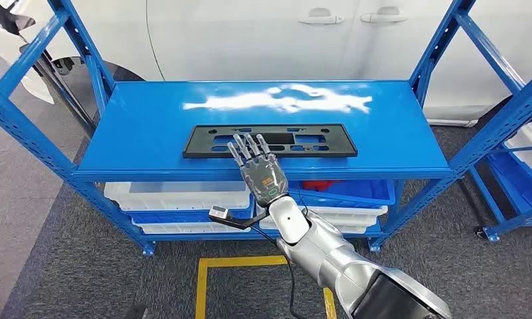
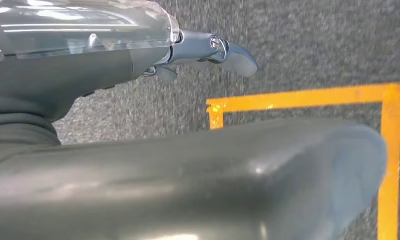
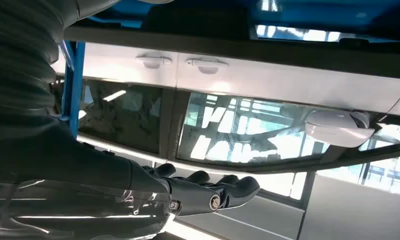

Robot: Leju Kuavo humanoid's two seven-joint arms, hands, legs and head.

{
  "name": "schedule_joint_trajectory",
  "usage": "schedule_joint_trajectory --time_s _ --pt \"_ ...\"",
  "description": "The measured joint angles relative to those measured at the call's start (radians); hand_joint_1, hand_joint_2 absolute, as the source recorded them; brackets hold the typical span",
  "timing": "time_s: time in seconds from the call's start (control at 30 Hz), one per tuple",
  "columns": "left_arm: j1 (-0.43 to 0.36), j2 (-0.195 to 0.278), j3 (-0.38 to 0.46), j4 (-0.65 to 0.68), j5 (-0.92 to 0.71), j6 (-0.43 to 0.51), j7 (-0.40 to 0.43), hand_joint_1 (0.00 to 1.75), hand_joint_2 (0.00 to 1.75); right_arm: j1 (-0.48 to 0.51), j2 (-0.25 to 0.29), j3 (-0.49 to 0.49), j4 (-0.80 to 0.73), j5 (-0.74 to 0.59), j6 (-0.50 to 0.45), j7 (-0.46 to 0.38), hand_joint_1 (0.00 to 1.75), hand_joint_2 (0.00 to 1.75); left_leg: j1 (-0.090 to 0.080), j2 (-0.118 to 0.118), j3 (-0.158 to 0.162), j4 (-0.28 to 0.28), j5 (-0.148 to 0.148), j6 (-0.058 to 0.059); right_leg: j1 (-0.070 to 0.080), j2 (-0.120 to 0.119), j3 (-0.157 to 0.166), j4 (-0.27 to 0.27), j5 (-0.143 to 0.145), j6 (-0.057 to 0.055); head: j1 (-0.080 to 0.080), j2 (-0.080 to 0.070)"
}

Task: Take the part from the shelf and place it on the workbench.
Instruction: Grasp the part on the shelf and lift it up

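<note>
The part, a flat black rectangular plate with cut-outs [image 1: 296, 141], lies on the blue shelf top [image 1: 143, 143]. My right hand [image 1: 258, 169] reaches up from below with its fingers straight and apart, the fingertips over the plate's near edge; it holds nothing. In the right wrist view the same hand [image 3: 207, 192] shows its fingers stretched out side by side with nothing in them. My left hand [image 2: 207, 52] hangs above the grey carpet, its thumb and fingers loosely extended and empty.
White and blue bins [image 1: 183, 199] sit on the lower shelf level. Blue uprights [image 1: 462, 40] frame the shelf, and a second blue rack [image 1: 522, 173] stands at the right. A white car [image 1: 303, 33] is behind. Yellow floor tape [image 1: 236, 262] marks the carpet.
</note>
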Motion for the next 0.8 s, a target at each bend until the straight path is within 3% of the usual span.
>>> schedule_joint_trajectory --time_s 0.1,0.13,0.17,0.23,0.3,0.4,0.47,0.5,0.6,0.63,0.67,0.7,0.73,0.8 --pt "0.003 0.000 0.003 0.000 -0.001 -0.004 0.000 0.00 0.00 -0.004 0.001 0.000 0.025 0.000 0.014 0.004 0.00 1.75 -0.001 0.000 -0.001 0.001 0.000 0.001 -0.003 0.000 -0.066 0.140 -0.050 0.005 0.000 0.000" --pt "0.004 0.000 0.005 0.000 -0.002 -0.006 0.000 0.00 0.00 -0.005 0.001 0.000 0.036 -0.002 0.021 0.007 0.00 1.75 -0.001 0.000 -0.001 0.002 -0.001 0.002 -0.005 0.000 -0.080 0.167 -0.052 0.006 0.000 0.000" --pt "0.005 0.000 0.006 0.000 -0.003 -0.007 0.000 0.00 0.00 -0.008 0.001 -0.001 0.045 -0.005 0.026 0.010 0.00 1.75 -0.001 -0.001 -0.001 0.004 -0.001 0.001 -0.006 0.000 -0.075 0.153 -0.033 0.007 0.000 0.000" --pt "0.006 0.000 0.007 0.000 -0.006 -0.007 0.000 0.00 0.00 -0.019 0.000 -0.006 0.060 -0.013 0.032 0.015 0.00 1.75 -0.001 -0.001 0.000 0.008 -0.004 -0.003 -0.007 -0.001 -0.013 0.019 0.035 0.003 0.000 0.000" --pt "0.005 0.001 0.007 0.000 -0.010 -0.007 0.000 0.00 0.00 -0.033 0.000 -0.013 0.071 -0.017 0.036 0.019 0.00 1.75 -0.005 -0.001 -0.003 0.014 -0.008 -0.011 -0.004 -0.002 0.042 -0.099 0.079 -0.005 0.000 0.000" --pt "0.007 0.003 0.008 0.000 -0.013 -0.007 0.002 0.00 0.00 -0.043 -0.001 -0.026 0.084 -0.017 0.045 0.024 0.00 1.75 -0.005 -0.001 -0.005 0.014 -0.008 -0.026 0.001 -0.001 0.051 -0.124 0.084 -0.021 0.000 0.000" --pt "0.007 0.004 0.008 0.000 -0.014 -0.008 0.002 0.00 0.00 -0.048 -0.001 -0.033 0.090 -0.017 0.048 0.027 0.00 1.75 -0.003 -0.001 -0.013 0.034 -0.025 -0.037 -0.002 -0.002 0.054 -0.130 0.089 -0.033 0.000 0.000" --pt "0.007 0.004 0.008 0.000 -0.014 -0.007 0.002 0.00 0.00 -0.052 -0.001 -0.035 0.092 -0.017 0.048 0.028 0.00 1.75 -0.002 0.000 -0.029 0.073 -0.049 -0.041 -0.004 -0.003 0.055 -0.133 0.090 -0.039 0.000 0.000" --pt "0.008 0.004 0.009 0.000 -0.014 -0.008 0.002 0.00 0.00 -0.058 -0.001 -0.039 0.099 -0.017 0.053 0.029 0.00 1.75 0.001 0.000 -0.120 0.271 -0.139 -0.050 -0.003 -0.003 0.056 -0.134 0.090 -0.044 0.000 0.000" --pt "0.009 0.005 0.010 0.000 -0.014 -0.008 0.002 0.00 0.00 -0.058 -0.001 -0.041 0.102 -0.017 0.055 0.029 0.00 1.75 0.001 0.000 -0.138 0.307 -0.145 -0.051 -0.003 -0.003 0.056 -0.133 0.090 -0.045 0.000 0.000" --pt "0.010 0.005 0.011 0.000 -0.014 -0.009 0.002 0.00 0.00 -0.058 -0.001 -0.043 0.105 -0.017 0.057 0.029 0.00 1.75 0.001 0.000 -0.138 0.306 -0.133 -0.050 -0.002 -0.003 0.057 -0.133 0.090 -0.044 0.000 0.000" --pt "0.010 0.005 0.013 0.000 -0.014 -0.009 0.002 0.00 0.00 -0.059 -0.001 -0.045 0.107 -0.017 0.059 0.029 0.00 1.75 0.001 0.000 -0.117 0.260 -0.102 -0.048 -0.002 -0.002 0.058 -0.133 0.089 -0.043 0.000 0.000" --pt "0.010 0.005 0.015 0.000 -0.014 -0.009 0.002 0.00 0.00 -0.060 -0.001 -0.047 0.108 -0.017 0.060 0.029 0.00 1.75 0.000 0.000 -0.081 0.186 -0.063 -0.045 -0.002 -0.001 0.060 -0.133 0.088 -0.042 0.000 0.000" --pt "0.008 0.005 0.017 0.000 -0.014 -0.009 0.002 0.00 0.00 -0.063 0.000 -0.050 0.109 -0.017 0.061 0.029 0.00 1.75 -0.003 -0.001 -0.015 0.055 -0.016 -0.037 0.001 0.000 0.062 -0.131 0.085 -0.034 0.000 0.000"
